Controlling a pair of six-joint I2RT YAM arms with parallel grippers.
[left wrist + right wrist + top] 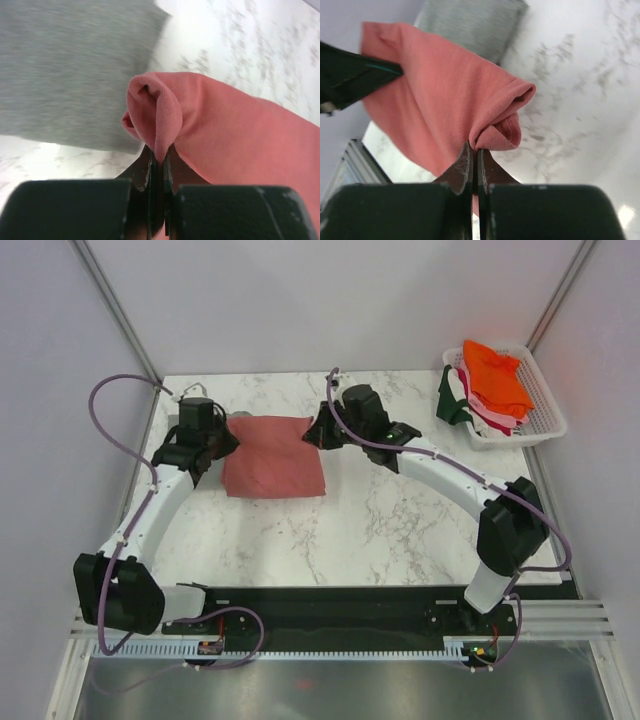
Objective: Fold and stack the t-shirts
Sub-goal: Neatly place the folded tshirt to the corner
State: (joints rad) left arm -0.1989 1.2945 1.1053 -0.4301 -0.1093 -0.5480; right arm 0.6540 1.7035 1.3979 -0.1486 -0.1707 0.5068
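Between the two pairs of jaws the salmon-pink t-shirt (272, 455) is spreading as a folded panel. Each pair is gripping a bunched corner of it with no gap showing: the left jaws are pinching one rolled edge, the right jaws the opposite one. Below and just beyond the left jaws, the grey t-shirt (65, 70) is lying flat on the bench (400, 530), so the step in hand is probably laying the pink one on top of it. Doing it well is calling for both arms lowering together, holding the cloth level and taut enough not to sag. Its edges need lining up with the grey edges before letting go. Releasing one side early is risking a skewed, wrinkled stack. Well off to the right of the right jaws, other t-shirts (495, 375) are waiting in the basket (545, 432).
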